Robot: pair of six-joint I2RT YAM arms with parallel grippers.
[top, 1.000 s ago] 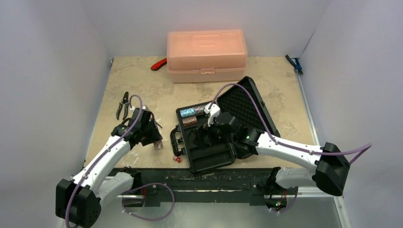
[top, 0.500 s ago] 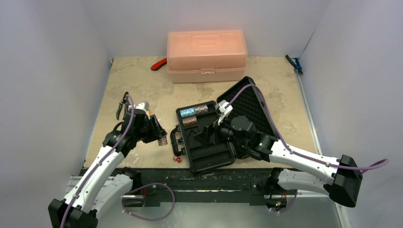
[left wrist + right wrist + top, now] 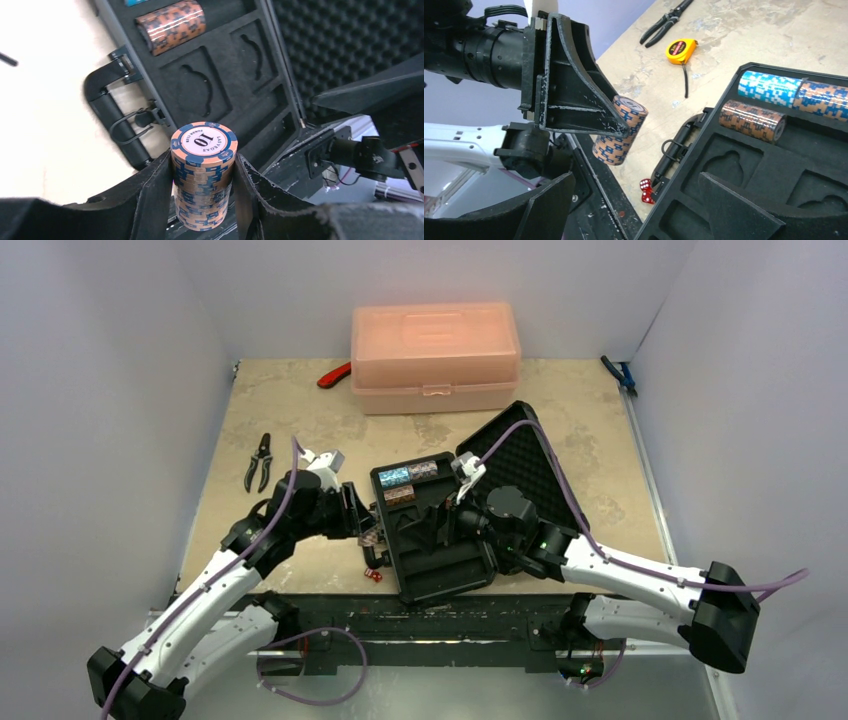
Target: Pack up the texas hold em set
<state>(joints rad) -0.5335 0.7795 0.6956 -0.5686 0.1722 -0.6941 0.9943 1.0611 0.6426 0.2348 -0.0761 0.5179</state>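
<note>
My left gripper (image 3: 204, 159) is shut on an upright stack of orange-and-blue poker chips (image 3: 204, 175), held above the table just left of the briefcase handle (image 3: 370, 525). The black foam-lined briefcase (image 3: 445, 565) lies open, its lid (image 3: 525, 475) tilted back. Blue (image 3: 769, 87), orange (image 3: 826, 97) and reddish-brown (image 3: 751, 120) chip stacks lie in its far slots. Two red dice (image 3: 644, 191) sit on the table by the case's near left corner. My right gripper (image 3: 635, 176) stands open over the tray's near left part, nothing between its fingers.
A translucent pink box (image 3: 435, 355) stands at the back, a red-handled tool (image 3: 333, 375) beside it. Pliers (image 3: 260, 460) and a yellow tape measure (image 3: 681, 50) lie left of the case. A blue tool (image 3: 620, 375) lies at the far right edge.
My left gripper has carried the chip stack to the right, from the open table up to the briefcase handle. The right gripper has shifted only slightly over the tray.
</note>
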